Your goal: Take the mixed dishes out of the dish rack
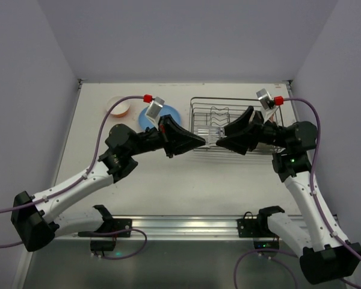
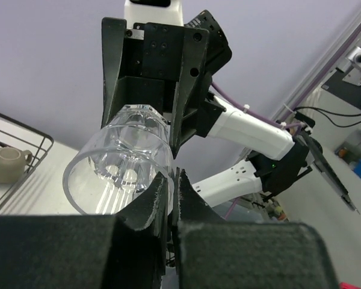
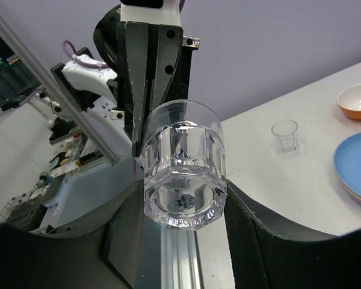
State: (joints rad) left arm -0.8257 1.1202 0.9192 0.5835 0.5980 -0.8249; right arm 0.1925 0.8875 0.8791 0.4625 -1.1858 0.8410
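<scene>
The clear faceted glass (image 3: 183,171) is hanging in the air between the two arms, above the bench (image 1: 168,180) and over the left part of the rectangular dark wire dish rack (image 1: 228,99), and it is lying on its side. The right claw (image 3: 183,201) is holding it around the body, one finger on each side, with the thick base pointing toward the right wrist camera. The left claw (image 2: 173,180) is pressing almost together, and in the left wrist view it is pinching the thin wall of the glass at the open rim. So both claws are gripping the same glass. I am judging this as a handover from the right arm to the left one, not yet finished, because the right claw is not letting go. Further out, a round orange bowl with a white inside (image 1: 121,107) and a round blue plate (image 1: 145,120) are resting on the bench to the left of the rack, and a second small clear glass (image 3: 284,135) is standing near them, so part of the unloading is looking done. A small beige mug (image 2: 6,164) is sitting inside the rack, so at least this one is waiting to come out. The right arm is covering much of the rack in the top view, and I cannot tell what else is in there.
</scene>
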